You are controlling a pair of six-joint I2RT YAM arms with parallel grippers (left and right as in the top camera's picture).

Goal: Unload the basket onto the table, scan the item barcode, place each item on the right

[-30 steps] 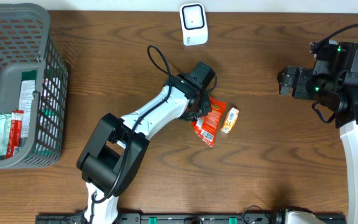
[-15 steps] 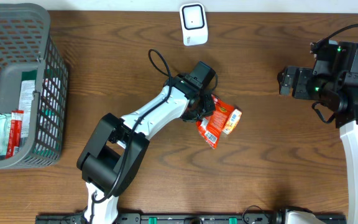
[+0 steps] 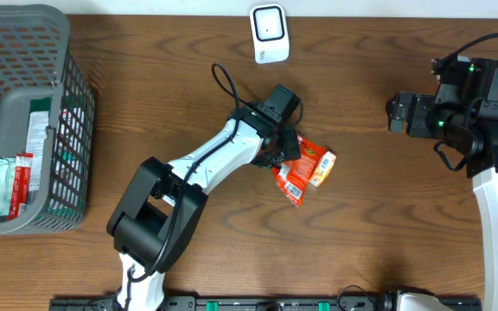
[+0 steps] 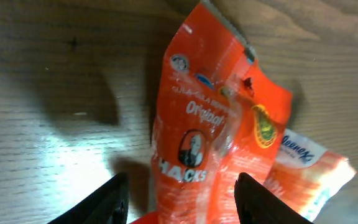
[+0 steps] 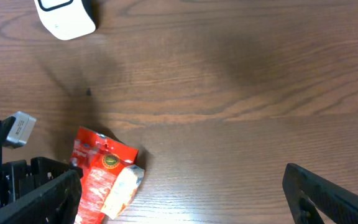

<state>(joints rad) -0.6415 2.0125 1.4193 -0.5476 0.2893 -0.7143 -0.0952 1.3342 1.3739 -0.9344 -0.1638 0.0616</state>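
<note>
Overhead: the left tool (image 3: 289, 159) sits over the upper end of a red packet (image 3: 295, 179) lying near the middle of the table (image 3: 379, 233). A small orange pouch (image 3: 322, 167) touches the packet's right edge. A white scanner (image 3: 268, 33) lies at the far edge, well apart from the packet. A grey basket (image 3: 72, 104) with other packets inside stands at the left. The right tool (image 3: 399, 113) is off to the right, well apart from everything.

Left wrist: the left tool (image 4: 182, 186) is spread, one of its fingers (image 4: 107, 200) clear of the packet (image 4: 204, 124) on the left and the other over its right side; nothing is clamped. The packet lies flat on the wood, with the pouch (image 4: 312, 165) tucked under its right side.

Right wrist: the right tool (image 5: 184, 177) is wide apart with nothing held between its fingers (image 5: 328, 193). The packet (image 5: 98, 165) and pouch (image 5: 124, 186) lie at lower left, the scanner (image 5: 64, 17) at upper left.
</note>
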